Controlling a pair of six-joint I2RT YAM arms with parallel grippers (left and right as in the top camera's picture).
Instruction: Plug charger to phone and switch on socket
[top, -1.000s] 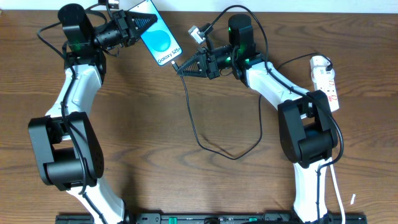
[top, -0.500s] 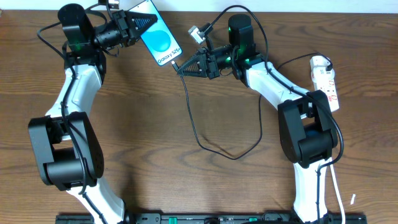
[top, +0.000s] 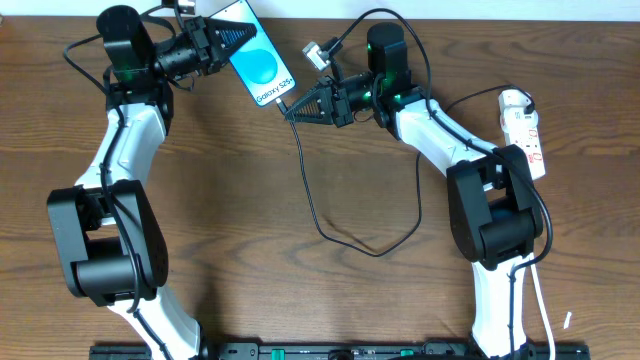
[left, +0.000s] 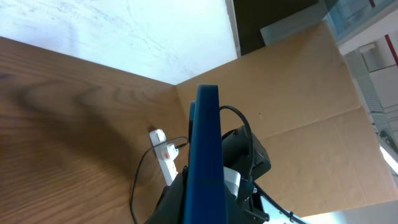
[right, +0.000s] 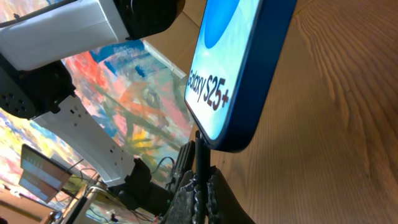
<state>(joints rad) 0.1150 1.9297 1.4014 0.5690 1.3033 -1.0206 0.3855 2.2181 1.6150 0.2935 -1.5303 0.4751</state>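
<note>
**Overhead view.** Your left gripper (top: 238, 40) is clamped on the phone (top: 262, 65) near the far edge of the table (top: 250, 230). The blue screen faces the camera, and the phone's lower end points toward the right arm.

**Left wrist view.** The phone (left: 205, 155) shows edge-on between the fingers, w/ the socket (left: 165, 157) on the wood beyond it.

**Overhead, cont.** Your right gripper (top: 295, 108) is closed on the charger (top: 312, 190) just behind its tip, w/ the fingertips at the phone's lower end. The cable runs from the grip in a wide loop over the table btwn the two arms.

**Right wrist view.** The plug tip (right: 201, 149) meets the bottom edge of the phone (right: 239, 68). Whether it is fully seated can't be judged from this angle.

**Socket.** The socket (top: 527, 125), white w/ red marking, lies at the table's right edge, just beside the right arm and well apart from both grippers.
</note>
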